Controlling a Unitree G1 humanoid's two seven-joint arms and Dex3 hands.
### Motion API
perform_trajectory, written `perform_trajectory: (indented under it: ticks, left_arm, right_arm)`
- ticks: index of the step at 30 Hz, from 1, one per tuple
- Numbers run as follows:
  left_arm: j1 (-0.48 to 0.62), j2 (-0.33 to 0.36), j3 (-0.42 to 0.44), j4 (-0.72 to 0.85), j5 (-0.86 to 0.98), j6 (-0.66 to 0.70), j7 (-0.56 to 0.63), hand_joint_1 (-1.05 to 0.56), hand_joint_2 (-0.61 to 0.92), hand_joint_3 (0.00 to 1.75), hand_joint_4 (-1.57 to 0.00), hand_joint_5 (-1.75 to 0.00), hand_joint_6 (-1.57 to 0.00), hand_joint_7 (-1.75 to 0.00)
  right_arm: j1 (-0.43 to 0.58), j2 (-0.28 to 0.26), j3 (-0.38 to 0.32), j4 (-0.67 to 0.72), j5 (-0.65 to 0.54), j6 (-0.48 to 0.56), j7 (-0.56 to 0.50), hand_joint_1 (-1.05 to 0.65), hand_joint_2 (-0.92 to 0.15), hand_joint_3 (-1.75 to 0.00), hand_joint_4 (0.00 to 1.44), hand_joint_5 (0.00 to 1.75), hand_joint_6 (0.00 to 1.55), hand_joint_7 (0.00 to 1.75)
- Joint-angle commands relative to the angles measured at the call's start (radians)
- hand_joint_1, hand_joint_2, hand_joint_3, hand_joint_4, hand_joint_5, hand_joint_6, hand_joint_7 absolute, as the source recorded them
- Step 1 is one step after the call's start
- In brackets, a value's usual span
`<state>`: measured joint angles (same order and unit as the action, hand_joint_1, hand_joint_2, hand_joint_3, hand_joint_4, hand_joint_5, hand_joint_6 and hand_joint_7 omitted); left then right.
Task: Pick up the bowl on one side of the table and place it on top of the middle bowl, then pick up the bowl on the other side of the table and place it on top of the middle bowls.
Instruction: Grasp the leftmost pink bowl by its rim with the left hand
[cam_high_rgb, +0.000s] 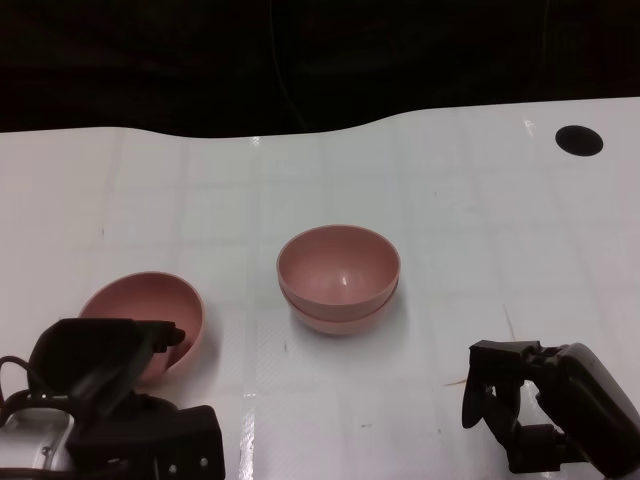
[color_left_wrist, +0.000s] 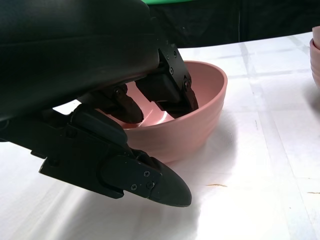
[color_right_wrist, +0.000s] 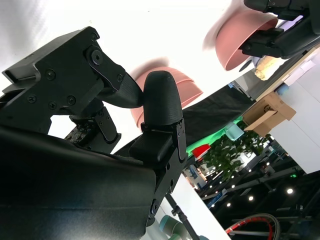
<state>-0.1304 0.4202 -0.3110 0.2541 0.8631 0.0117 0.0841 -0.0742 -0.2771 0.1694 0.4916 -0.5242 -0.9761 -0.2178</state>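
Head view shows two pink bowls already nested mid-table (cam_high_rgb: 338, 275), so one side looks done; a third, the side bowl (cam_high_rgb: 150, 318), sits tipped near the table's (cam_high_rgb: 470, 210) front edge, left side, because the left robot hand (cam_high_rgb: 105, 375) has fingers (color_left_wrist: 170, 92) hooked inside its rim and thumb outside, not yet gripping it; the right robot hand (cam_high_rgb: 505, 400) hangs empty, fingers closed; three bowls, two hands.
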Motion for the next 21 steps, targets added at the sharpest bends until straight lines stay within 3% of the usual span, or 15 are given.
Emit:
perform_trajectory:
  ticks: [1,21]
  left_arm:
    - [-0.017,-0.001,-0.010,0.029,-0.006,0.005,0.023,-0.74,0.92,0.01,-0.69,0.00,-0.74,0.00]
    - [-0.035,-0.001,-0.036,0.104,-0.024,-0.031,0.053,-0.56,0.92,0.08,-0.82,-0.03,-0.83,-0.02]
  right_arm:
    - [0.010,-0.011,0.003,-0.012,0.018,0.012,0.012,-0.10,-0.43,-1.36,0.88,1.75,0.69,1.66]
    - [0.016,-0.011,0.003,-0.019,0.021,0.010,0.014,-0.12,-0.45,-1.35,0.87,1.75,0.70,1.64]
